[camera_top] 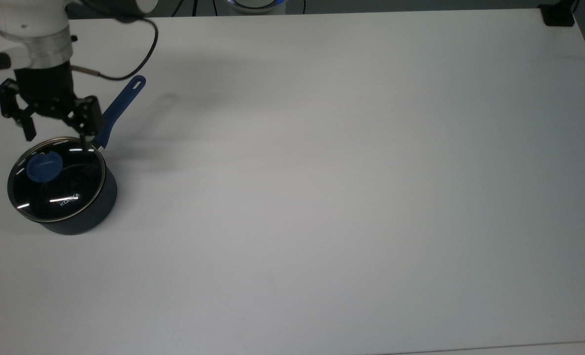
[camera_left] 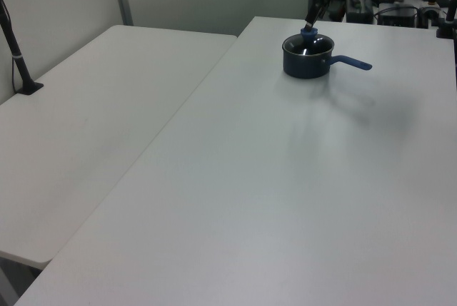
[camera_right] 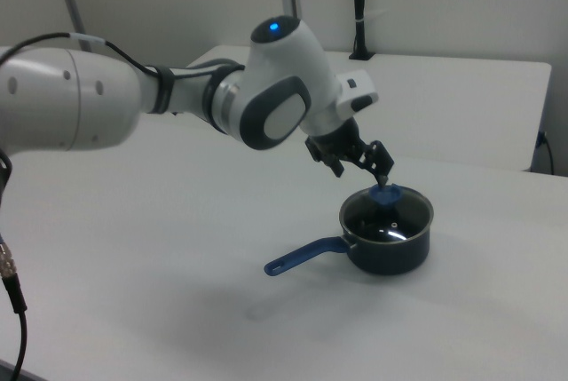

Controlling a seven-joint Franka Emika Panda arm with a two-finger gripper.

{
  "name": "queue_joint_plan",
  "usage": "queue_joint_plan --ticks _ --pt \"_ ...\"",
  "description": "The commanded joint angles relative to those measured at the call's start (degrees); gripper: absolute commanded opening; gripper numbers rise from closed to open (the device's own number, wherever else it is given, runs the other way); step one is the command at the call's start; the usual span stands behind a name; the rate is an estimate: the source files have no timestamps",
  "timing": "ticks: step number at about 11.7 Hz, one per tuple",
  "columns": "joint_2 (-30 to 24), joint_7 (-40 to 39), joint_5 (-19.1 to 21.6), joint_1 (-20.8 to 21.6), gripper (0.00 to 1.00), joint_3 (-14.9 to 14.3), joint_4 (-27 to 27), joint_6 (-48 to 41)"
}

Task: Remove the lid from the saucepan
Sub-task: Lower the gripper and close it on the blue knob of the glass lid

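Note:
The dark navy saucepan (camera_top: 97, 209) stands near the top view's left edge, its long blue handle (camera_top: 120, 104) pointing up and to the right. The clear glass lid (camera_top: 63, 185) rests on it, blue knob (camera_top: 43, 166) off-centre. My gripper (camera_top: 55, 134) hangs open just above the lid, one finger near the knob. In the right view, the gripper (camera_right: 362, 170) hovers just above the knob (camera_right: 386, 194), holding nothing. The left view has the saucepan (camera_left: 305, 67) far back, with the gripper (camera_left: 314, 15) over it.
The white table (camera_top: 322, 197) stretches wide to the top view's right of the pan. A black clamp (camera_top: 558, 15) sits at its top right corner. A second white table (camera_left: 93, 120) adjoins in the left view, with a black post (camera_left: 18, 56).

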Motion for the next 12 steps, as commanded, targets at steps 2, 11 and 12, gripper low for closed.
queue_joint_plan --ticks 2,11,12 --pt "2.49 0.49 -1.63 -1.15 1.00 -0.31 -1.30 6.26" --pt "6.72 9.53 -1.73 -1.95 0.55 -0.22 -1.04 13.30" --pt "6.63 9.89 -1.46 -2.04 0.52 -0.22 -0.95 13.22"
